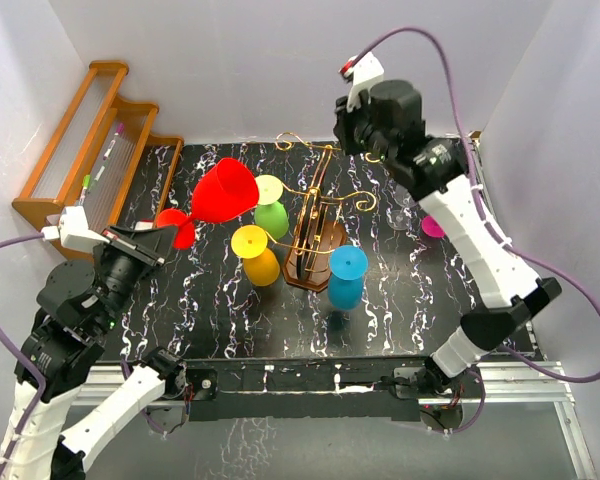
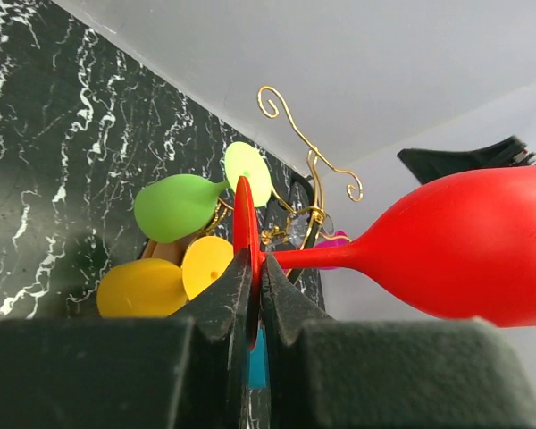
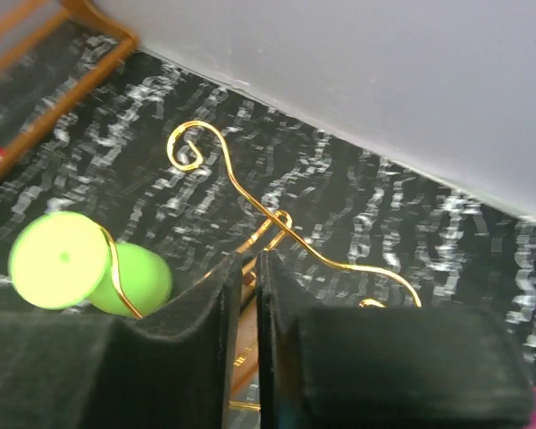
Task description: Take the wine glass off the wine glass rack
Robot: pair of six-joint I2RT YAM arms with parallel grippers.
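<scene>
My left gripper is shut on the flat foot of the red wine glass, which lies sideways in the air to the left of the wine glass rack, clear of its gold wire arms. In the left wrist view the fingertips pinch the red foot, and the red bowl points right. My right gripper is at the top of the rack. In the right wrist view its jaws are almost shut on nothing, with the top of the brown post beyond them, where the gold wires cross.
A green glass and a yellow glass hang on the rack's left side. A blue glass is at its front right. A pink glass shows behind the right arm. An orange-brown stepped shelf stands at the back left.
</scene>
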